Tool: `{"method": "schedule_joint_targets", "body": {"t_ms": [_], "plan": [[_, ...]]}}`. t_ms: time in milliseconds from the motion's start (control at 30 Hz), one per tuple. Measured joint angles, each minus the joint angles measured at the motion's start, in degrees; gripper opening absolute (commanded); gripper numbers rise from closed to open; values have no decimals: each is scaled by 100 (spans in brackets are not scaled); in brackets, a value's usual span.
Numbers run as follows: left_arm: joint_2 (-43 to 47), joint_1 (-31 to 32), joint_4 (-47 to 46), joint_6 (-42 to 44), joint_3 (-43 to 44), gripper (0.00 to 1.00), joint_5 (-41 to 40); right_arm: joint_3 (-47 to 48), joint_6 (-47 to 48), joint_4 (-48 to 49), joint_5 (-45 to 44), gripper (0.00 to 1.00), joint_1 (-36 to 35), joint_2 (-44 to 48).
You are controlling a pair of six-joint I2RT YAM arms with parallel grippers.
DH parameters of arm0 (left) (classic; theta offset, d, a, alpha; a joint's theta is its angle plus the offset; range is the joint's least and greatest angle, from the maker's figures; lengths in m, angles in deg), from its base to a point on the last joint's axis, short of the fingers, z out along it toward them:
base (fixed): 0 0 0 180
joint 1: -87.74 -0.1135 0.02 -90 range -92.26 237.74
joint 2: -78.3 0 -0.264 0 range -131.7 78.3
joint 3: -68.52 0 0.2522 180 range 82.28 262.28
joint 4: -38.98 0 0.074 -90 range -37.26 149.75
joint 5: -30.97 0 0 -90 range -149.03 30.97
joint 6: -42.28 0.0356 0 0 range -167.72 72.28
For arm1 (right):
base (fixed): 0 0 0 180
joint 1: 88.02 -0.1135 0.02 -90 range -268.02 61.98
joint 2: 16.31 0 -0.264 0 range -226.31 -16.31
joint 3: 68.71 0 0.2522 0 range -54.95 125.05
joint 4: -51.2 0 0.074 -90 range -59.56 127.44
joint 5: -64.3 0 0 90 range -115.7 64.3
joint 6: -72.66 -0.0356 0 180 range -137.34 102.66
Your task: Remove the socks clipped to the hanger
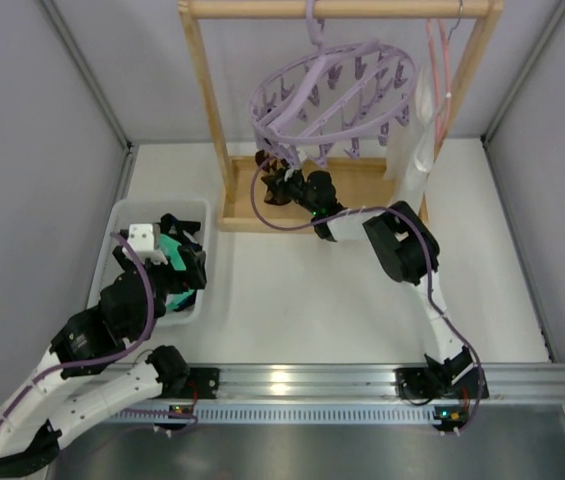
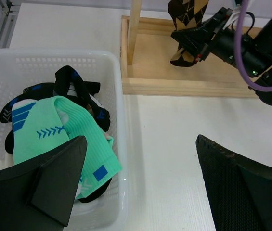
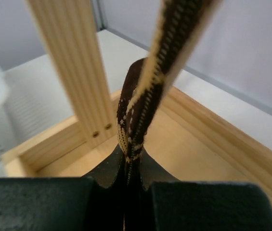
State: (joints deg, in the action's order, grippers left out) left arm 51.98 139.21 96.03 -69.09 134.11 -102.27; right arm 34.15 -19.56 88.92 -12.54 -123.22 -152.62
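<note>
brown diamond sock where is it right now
In the top external view the brown diamond sock hangs under the near-left rim of the lavender hanger, just right of the left wooden post, pinched by the right hand.

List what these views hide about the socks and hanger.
Right wrist: top edge cuts off the brown-black diamond-check sock above the right gripper.
Top: which peg of the round lavender plastic hanger holds it, too small.
Left wrist: teal green sock covers others in the white plastic basket.
</note>
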Motion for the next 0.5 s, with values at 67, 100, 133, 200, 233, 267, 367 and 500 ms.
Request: {"method": "schedule_joint_targets", "body": {"t_ms": [67,100,133,200,233,267,367,500], "plan": [[17,-13,0,-15,0,98,20,-549,-221,168,238,0,-24,402],[26,-20,0,-20,0,98,24,-758,-310,278,328,0,-33,581],[37,-28,-2,-24,0,99,31,-1023,-420,367,435,0,-42,826],[59,-46,0,-59,0,98,44,-1515,-629,673,616,0,-66,1283],[68,-50,-4,-81,0,98,44,-1792,-750,833,708,0,-76,1530],[70,-52,-2,-96,0,99,46,-2083,-866,1047,785,0,-90,1755],[70,-61,-2,-138,2,98,98,-2806,-1167,1467,984,0,-136,2282],[28,-76,2,-179,111,98,221,-3674,-1460,1753,1099,0,-267,2804]]}}
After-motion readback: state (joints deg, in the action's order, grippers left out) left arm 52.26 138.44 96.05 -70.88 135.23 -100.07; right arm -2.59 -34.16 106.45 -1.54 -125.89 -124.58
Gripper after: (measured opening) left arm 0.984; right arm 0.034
